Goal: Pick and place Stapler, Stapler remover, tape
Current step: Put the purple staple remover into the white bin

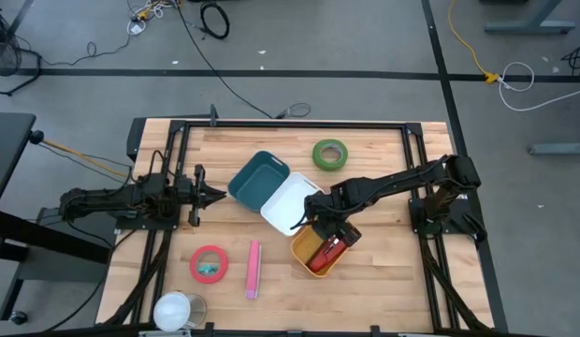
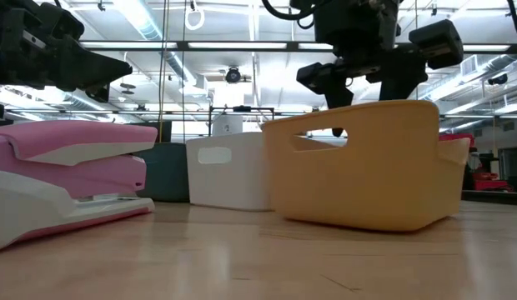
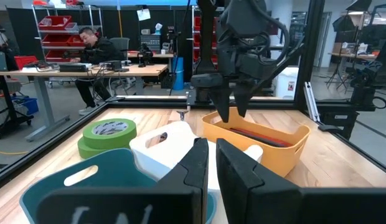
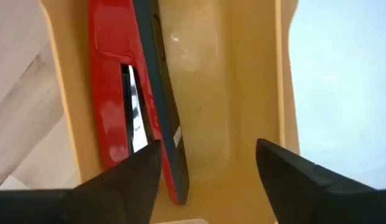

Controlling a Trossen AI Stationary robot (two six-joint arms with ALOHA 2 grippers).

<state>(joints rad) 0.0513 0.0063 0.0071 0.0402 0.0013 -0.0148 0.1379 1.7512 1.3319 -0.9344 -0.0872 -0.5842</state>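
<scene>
red stapler (image 1: 322, 255): in yellow bin (image 1: 300, 245) | pink stapler (image 1: 253, 270): on table

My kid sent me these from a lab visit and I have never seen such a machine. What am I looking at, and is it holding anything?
Two robot arms work at a wooden table. One picture looks straight down, one looks level across the tabletop, and two come from cameras on the wrists. The right claw hangs open over a yellow bin with a red stapler lying inside; it holds nothing. The left claw waits shut near a teal bin. Also there: a white bin, green tape, pink tape and a pink stapler.
</scene>
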